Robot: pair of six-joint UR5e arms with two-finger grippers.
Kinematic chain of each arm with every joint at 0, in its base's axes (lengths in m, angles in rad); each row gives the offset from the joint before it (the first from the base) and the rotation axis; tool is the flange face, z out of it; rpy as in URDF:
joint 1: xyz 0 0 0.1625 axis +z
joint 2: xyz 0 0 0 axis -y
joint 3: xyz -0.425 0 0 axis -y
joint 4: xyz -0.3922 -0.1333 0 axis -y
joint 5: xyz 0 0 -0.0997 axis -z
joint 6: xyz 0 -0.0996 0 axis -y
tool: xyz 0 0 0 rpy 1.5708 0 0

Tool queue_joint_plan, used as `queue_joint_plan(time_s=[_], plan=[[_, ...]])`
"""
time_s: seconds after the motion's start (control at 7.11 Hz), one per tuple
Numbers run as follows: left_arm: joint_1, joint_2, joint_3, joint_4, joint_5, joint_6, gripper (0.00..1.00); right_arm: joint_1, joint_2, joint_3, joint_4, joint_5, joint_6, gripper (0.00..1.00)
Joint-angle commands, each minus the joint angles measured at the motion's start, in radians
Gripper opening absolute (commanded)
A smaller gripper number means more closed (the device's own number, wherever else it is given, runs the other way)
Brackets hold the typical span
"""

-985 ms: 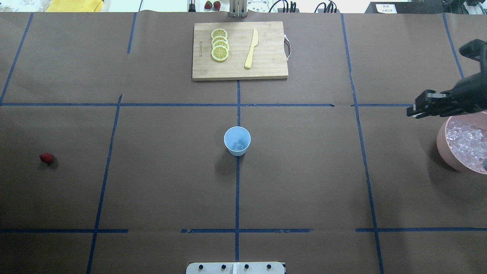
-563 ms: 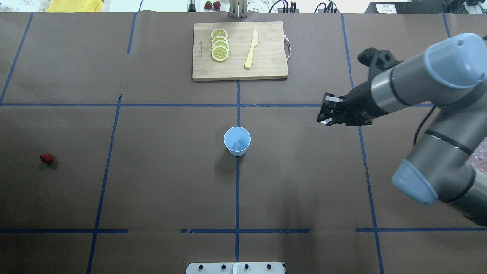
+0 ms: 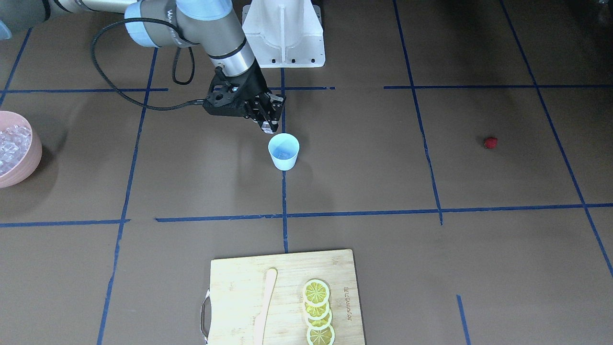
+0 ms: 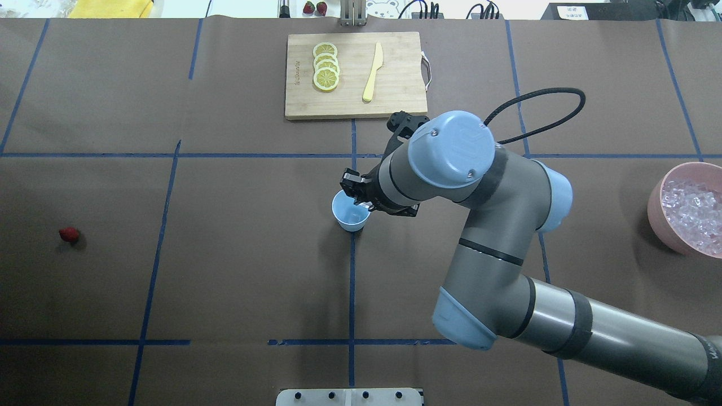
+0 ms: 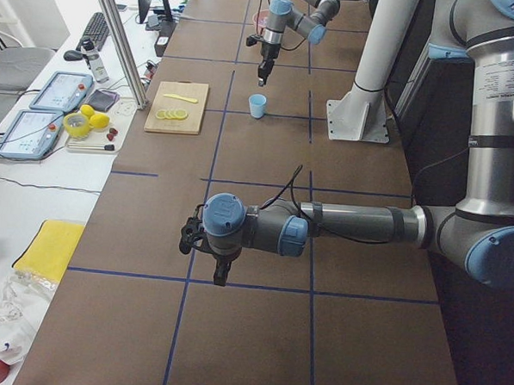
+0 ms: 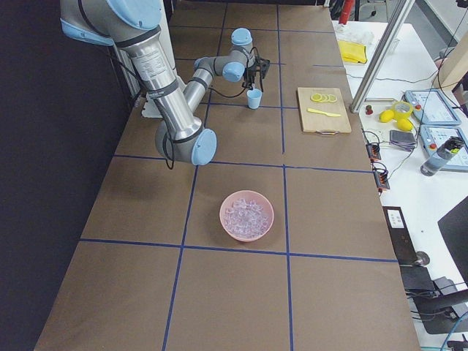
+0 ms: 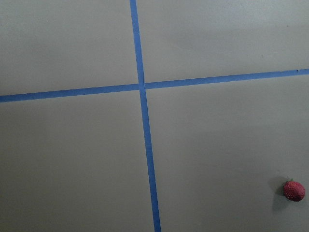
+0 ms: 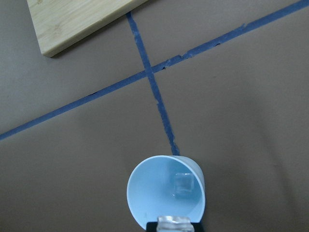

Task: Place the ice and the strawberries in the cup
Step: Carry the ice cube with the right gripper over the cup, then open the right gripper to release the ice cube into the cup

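The light-blue cup [image 4: 351, 217] stands at the table's middle, with one ice cube [image 8: 183, 182] inside it. My right gripper [image 4: 354, 192] hangs just above the cup's rim, shut on a clear ice cube [image 8: 174, 224] that shows at the bottom edge of the right wrist view. The dark-red strawberry [image 4: 69, 234] lies alone at the far left, and it also shows in the left wrist view [image 7: 293, 190]. My left gripper [image 5: 221, 275] shows only in the exterior left view, pointing down at the table; I cannot tell whether it is open or shut.
A pink bowl [image 4: 657, 211] full of ice cubes [image 4: 691, 211] stands at the right edge. A wooden cutting board [image 4: 395, 84] at the back holds lemon slices [image 4: 326, 66] and a yellow knife [image 4: 372, 72]. Blue tape lines cross the brown table.
My right arm has swung left from beside the pink bowl to above the cup. The cup and the strawberry have not moved.
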Motion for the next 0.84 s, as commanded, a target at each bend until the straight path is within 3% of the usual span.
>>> queue_joint_plan(time_s=[0.0,0.28,0.42,0.56,0.7], plan=[[0.002,0.000,0.001,0.000,0.000,0.000,1.00,-0.013,0.029,-0.040,0.000,-0.019,0.003,0.11],[0.000,0.002,0.001,0.000,-0.002,0.000,1.00,-0.013,0.032,-0.051,0.000,-0.044,0.003,0.51],[0.000,0.002,-0.001,0.000,-0.002,-0.002,1.00,-0.013,0.032,-0.056,0.000,-0.044,0.002,0.63],[0.000,0.002,0.001,0.000,-0.002,-0.002,1.00,-0.013,0.034,-0.059,0.000,-0.044,0.000,0.70],[0.002,0.002,0.001,0.000,-0.002,0.000,1.00,-0.013,0.035,-0.060,-0.001,-0.044,0.000,0.70]])
